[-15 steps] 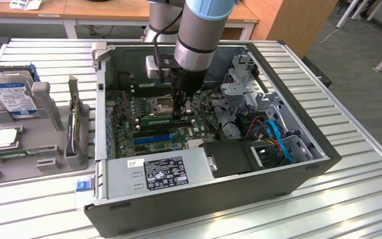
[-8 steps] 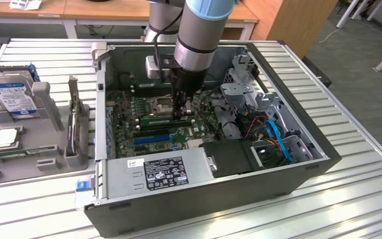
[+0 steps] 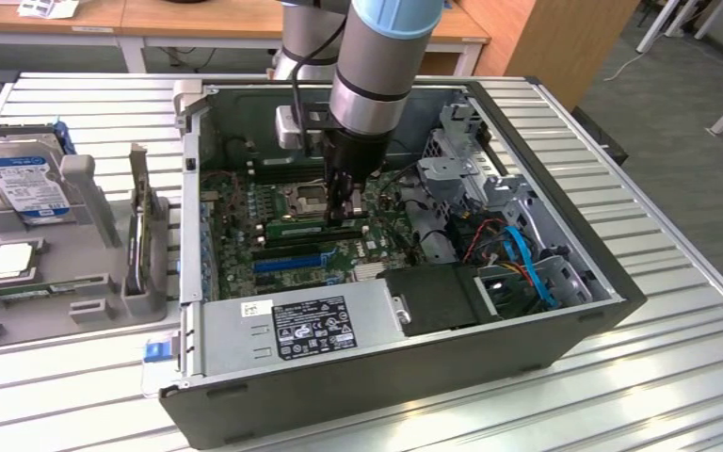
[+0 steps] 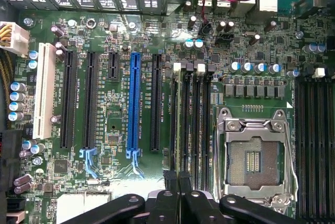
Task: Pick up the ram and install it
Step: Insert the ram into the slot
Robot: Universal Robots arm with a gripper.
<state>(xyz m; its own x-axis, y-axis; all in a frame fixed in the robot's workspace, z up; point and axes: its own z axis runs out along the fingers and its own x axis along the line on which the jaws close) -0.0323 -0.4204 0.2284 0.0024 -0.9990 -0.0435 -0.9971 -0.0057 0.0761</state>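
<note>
My claw (image 3: pixel 346 213) is clenched on the ram (image 3: pixel 309 227), which stands on edge directly beneath my fingertips. The processor socket (image 3: pixel 306 196) lies just beside me.

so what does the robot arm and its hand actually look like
The arm is a thick silver-grey tube with a light blue cap and a black band low down. A thin black cable runs beside it to a pale grey box. The hand is black, and its link bars have rounded ends.
</note>
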